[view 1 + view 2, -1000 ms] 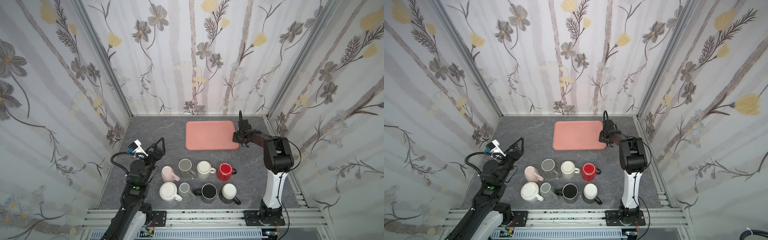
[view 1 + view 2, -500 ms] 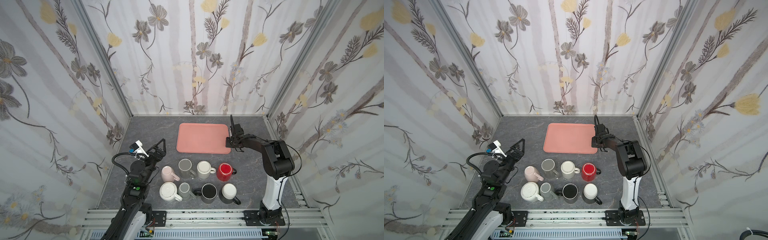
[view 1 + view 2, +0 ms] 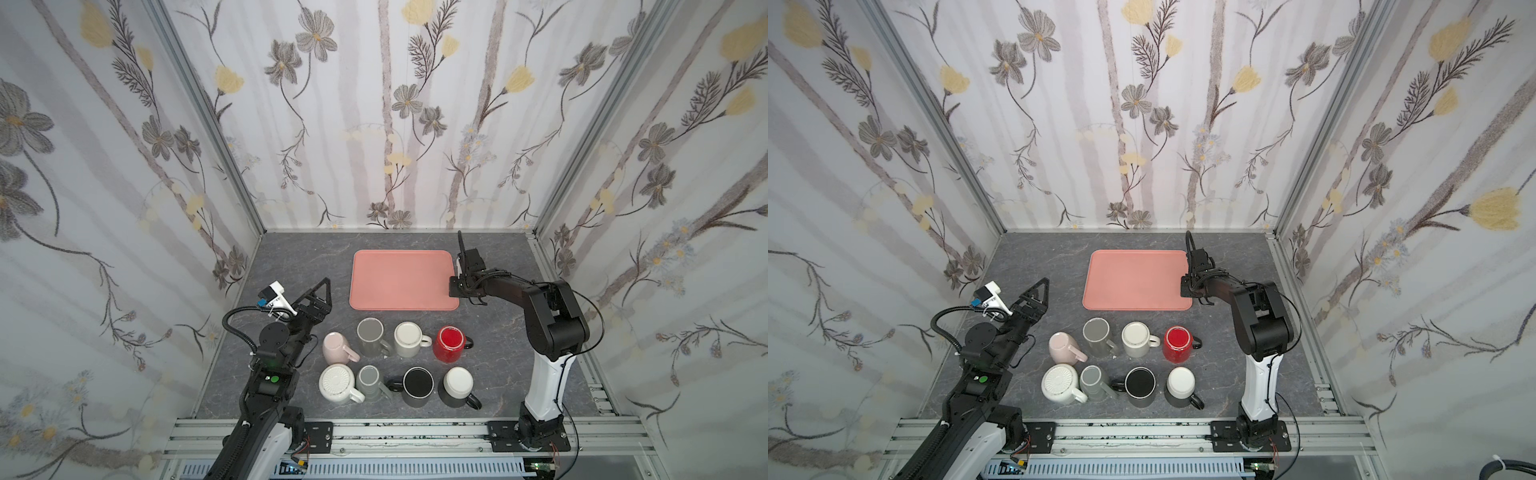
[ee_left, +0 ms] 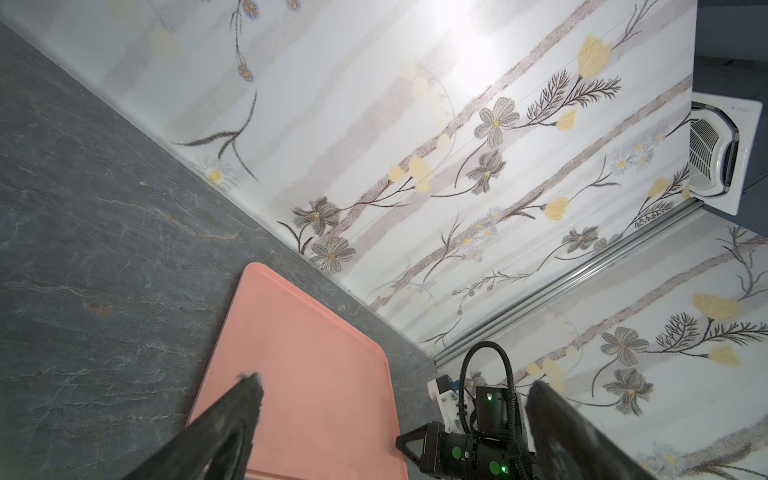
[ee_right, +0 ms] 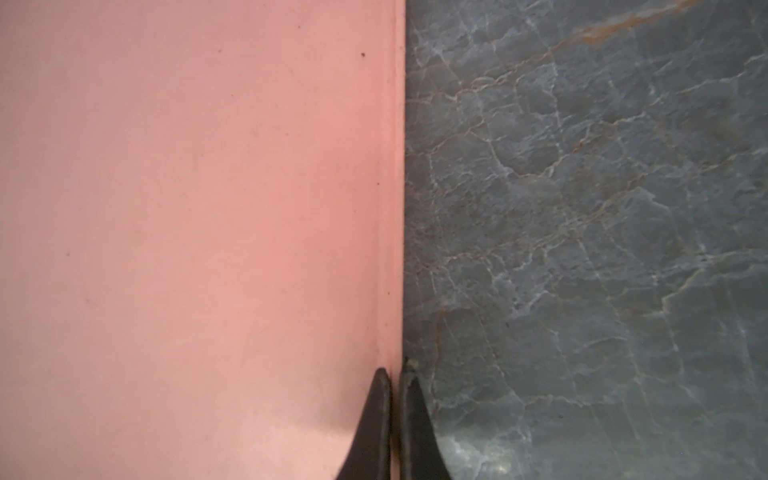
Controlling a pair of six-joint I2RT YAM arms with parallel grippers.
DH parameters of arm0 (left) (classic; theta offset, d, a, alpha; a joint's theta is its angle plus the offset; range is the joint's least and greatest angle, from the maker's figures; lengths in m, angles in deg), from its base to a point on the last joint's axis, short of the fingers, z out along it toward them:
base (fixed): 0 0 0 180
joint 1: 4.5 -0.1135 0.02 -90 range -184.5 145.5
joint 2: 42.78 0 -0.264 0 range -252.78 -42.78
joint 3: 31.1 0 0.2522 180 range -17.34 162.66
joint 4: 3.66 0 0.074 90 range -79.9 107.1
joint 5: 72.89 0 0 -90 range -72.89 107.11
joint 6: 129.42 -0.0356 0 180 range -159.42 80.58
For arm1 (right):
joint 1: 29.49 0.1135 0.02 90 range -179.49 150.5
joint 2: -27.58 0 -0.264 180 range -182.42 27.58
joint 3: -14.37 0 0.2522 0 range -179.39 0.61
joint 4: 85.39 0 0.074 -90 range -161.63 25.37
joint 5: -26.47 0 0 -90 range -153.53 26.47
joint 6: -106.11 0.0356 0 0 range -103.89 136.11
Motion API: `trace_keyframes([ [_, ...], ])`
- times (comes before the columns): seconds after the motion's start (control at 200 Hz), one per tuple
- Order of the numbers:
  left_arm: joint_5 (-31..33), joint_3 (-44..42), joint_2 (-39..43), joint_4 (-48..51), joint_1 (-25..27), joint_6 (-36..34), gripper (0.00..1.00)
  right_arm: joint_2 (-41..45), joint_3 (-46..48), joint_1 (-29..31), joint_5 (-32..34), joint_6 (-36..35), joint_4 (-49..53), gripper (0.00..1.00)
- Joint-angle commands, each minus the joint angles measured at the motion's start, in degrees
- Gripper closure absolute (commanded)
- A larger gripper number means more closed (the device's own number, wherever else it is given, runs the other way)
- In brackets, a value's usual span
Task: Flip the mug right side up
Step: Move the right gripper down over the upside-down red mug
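Note:
Several mugs stand in two rows at the front of the table in both top views, most with flat bases up. Among them are a pink mug (image 3: 337, 346) tilted on its side, a red mug (image 3: 450, 343) and a white ribbed-base mug (image 3: 336, 382). My left gripper (image 3: 323, 286) (image 4: 395, 381) hangs open and empty, just behind and left of the pink mug. My right gripper (image 3: 456, 286) (image 5: 395, 370) is shut on the right rim of the pink tray (image 3: 399, 278) (image 5: 390, 208), one finger inside the rim and one outside.
The tray lies flat on the grey stone table (image 3: 299, 257) behind the mug rows, with nothing on it. Flowered walls close the back and both sides. The right arm's base (image 3: 540, 399) stands at the front right.
The right gripper has dragged the tray to the left, most of it in the first half second. The left gripper has barely moved and stays open.

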Motion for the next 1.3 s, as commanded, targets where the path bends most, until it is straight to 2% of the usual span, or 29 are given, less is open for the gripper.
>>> trace_keyframes([
  [0.0, -0.3, 0.1, 0.2, -0.3, 0.1, 0.7, 0.00, 0.0, 0.7, 0.3, 0.0, -1.4, 2.3, 1.00],
  [0.395, -0.3, 0.0, 0.8, 0.6, 0.3, 0.6, 0.00, 3.8, 5.4, 0.3, -0.4, -1.4, 0.3, 1.00],
  [0.879, -0.1, 0.1, 1.3, 1.4, 0.3, 0.3, 0.00, 2.9, 5.0, 0.7, 0.3, 0.8, -0.2, 1.00],
  [0.964, 0.0, 0.1, 1.4, 1.6, 0.3, 0.2, 0.00, 3.0, 4.6, 0.8, 0.4, 1.0, -0.1, 0.87],
  [1.069, -0.1, 0.1, 1.7, 1.7, 0.3, 0.2, 0.00, 4.2, 4.4, 0.7, 1.1, 1.4, -0.2, 0.59],
  [1.114, 0.0, 0.2, 1.8, 1.8, 0.3, 0.2, 0.00, 5.7, 4.8, 0.8, 1.6, 1.8, -0.6, 0.50],
  [1.199, -0.1, 0.5, 2.0, 2.1, 0.4, 0.2, 0.00, 9.4, 5.9, 0.8, 2.8, 2.5, -1.7, 0.41],
  [1.299, -0.3, 1.0, 2.2, 2.6, 0.3, 0.3, 0.00, 15.4, 8.3, 1.1, 3.1, 3.2, -3.2, 0.38],
])
